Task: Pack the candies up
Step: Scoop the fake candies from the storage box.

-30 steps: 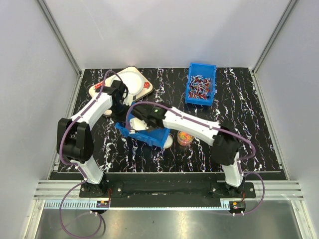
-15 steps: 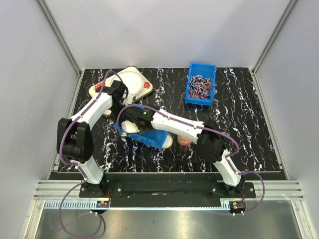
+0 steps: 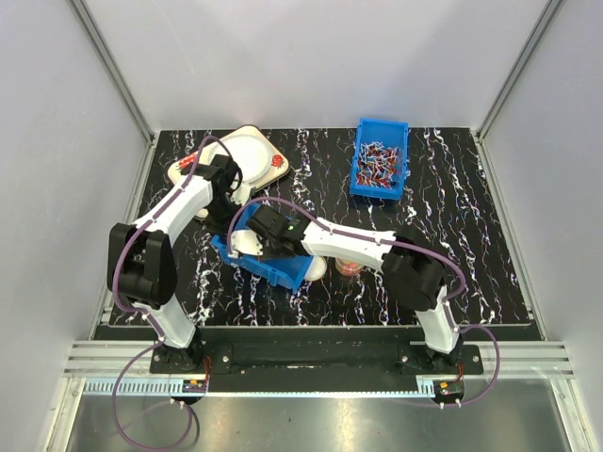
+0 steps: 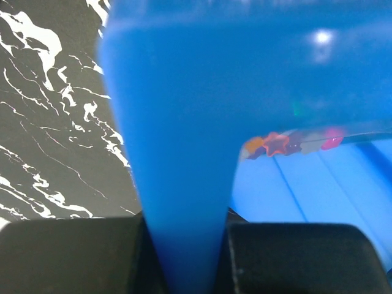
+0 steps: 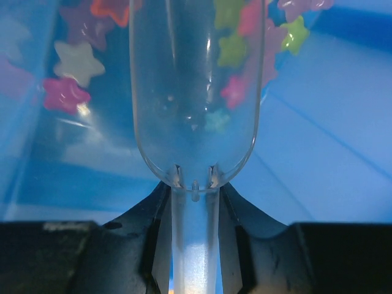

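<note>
At tabletop [image 3: 452, 235] centre: left fingers [image 4: 67, 257] clamp blue plastic bin [image 4: 177, 122] wall, apparently tipped to pool multicoloured star candies [image 5: 64, 95]; right fingers [image 5: 73, 257] pinch clear plastic scoop [image 5: 195, 92] handle, bowl among them.

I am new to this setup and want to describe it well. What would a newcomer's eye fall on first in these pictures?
First, the blue bin near the centre of the table: the left gripper clamps its wall, while the right gripper holds a clear scoop inside it, among bright star-shaped candies. Next, a second blue bin of red-and-white wrapped sweets stands at the table's far side, to the right.
</note>
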You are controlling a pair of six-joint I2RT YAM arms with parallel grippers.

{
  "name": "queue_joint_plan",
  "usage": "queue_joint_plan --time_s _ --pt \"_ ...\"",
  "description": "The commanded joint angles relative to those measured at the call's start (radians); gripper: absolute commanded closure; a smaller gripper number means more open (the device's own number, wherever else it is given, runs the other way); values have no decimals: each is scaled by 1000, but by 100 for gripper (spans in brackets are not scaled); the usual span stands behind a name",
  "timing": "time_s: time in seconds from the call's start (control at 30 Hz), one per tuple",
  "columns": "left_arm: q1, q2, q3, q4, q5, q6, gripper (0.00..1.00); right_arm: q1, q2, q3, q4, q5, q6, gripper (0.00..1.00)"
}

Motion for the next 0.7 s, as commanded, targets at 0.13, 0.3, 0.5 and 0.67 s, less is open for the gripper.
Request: queue_joint_plan --time_s 0.13,0.3,0.5,0.67 --pt "-6 -64 37 77 105 -48 100 -57 -205 -172 282 -214 159 100" --pt "-6 -63 35 77 103 -48 100 -104 -303 -223 296 -238 181 100" --pt "-6 -63 34 76 102 -48 100 -158 -396 -264 273 -238 162 100" --pt "-6 -58 35 76 99 -48 100 -195 -479 -297 224 -237 132 100"
